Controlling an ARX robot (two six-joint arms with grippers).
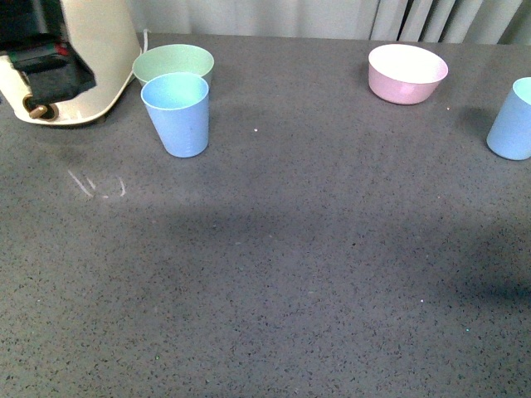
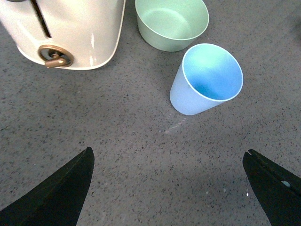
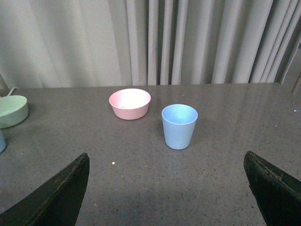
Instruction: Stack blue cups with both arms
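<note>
One light blue cup (image 1: 177,114) stands upright at the back left, just in front of a mint-green bowl. It also shows in the left wrist view (image 2: 207,80). The second blue cup (image 1: 513,120) stands at the far right edge, cut off by the frame, and shows whole in the right wrist view (image 3: 179,125). Only the left arm shows in the front view. My left gripper (image 2: 169,188) is open and empty, short of the first cup. My right gripper (image 3: 167,190) is open and empty, short of the second cup.
The mint-green bowl (image 1: 173,64) is behind the left cup. A cream appliance (image 1: 70,58) with a brass knob stands at the far left. A pink bowl (image 1: 406,73) sits at the back right. Grey curtains hang behind the grey speckled table (image 1: 290,274).
</note>
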